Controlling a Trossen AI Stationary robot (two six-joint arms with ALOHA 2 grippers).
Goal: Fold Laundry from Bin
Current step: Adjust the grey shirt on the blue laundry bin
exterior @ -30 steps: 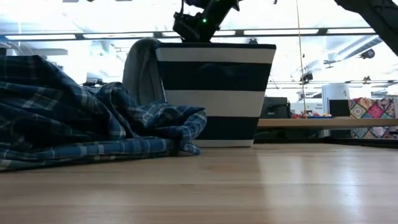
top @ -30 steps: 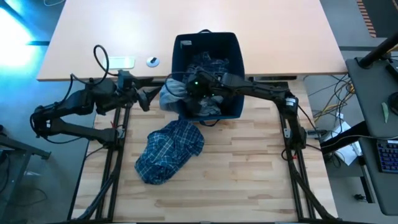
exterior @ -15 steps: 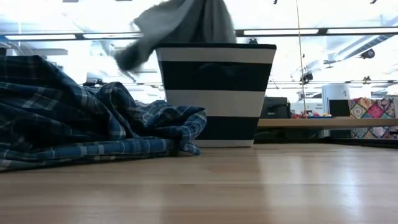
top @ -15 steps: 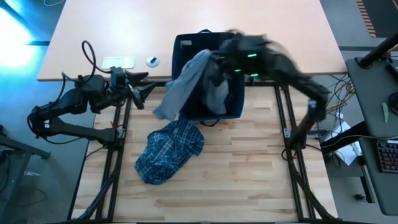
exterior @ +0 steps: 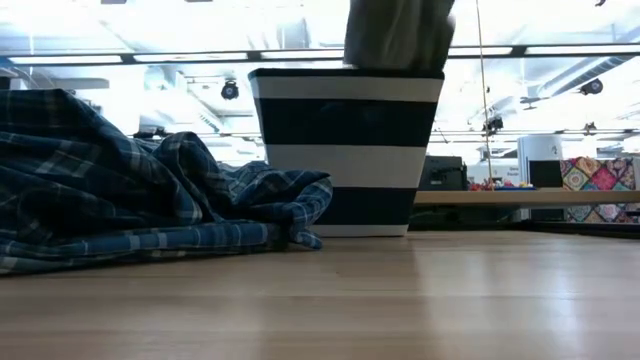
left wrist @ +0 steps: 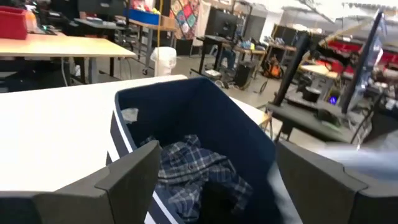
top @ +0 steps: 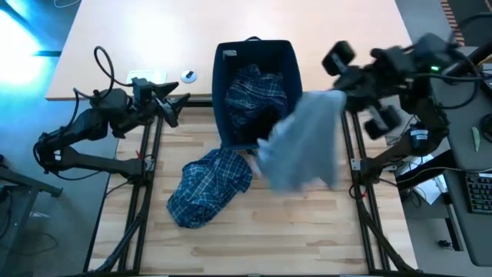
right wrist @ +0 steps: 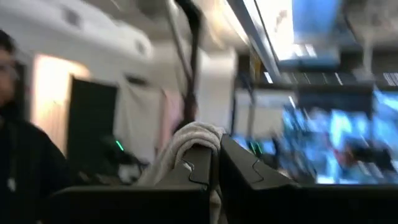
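In the high view my right end effector (top: 342,86) sits at the upper right of the frame, over the tabletop's (top: 307,231) right side, pinched tight on a grey T-shirt (top: 304,142) that hangs down and left from it, its lower edge over the wood just right of the bin (top: 257,52). The bin stands at upper centre with plaid laundry (top: 257,96) inside, and a plaid garment (top: 207,185) lies bunched on the tabletop below it. My left end effector (top: 178,108) waits left of the bin, fingers spread, holding nothing. In the low view the grey T-shirt (exterior: 398,35) shows above the striped bin's (exterior: 345,150) rim, and the plaid garment (exterior: 130,190) fills the left. In the left wrist view the bin (left wrist: 205,118) lies between my parted fingers (left wrist: 134,180), plaid cloth inside. In the right wrist view grey cloth (right wrist: 189,137) is clamped between my closed fingers (right wrist: 239,168).
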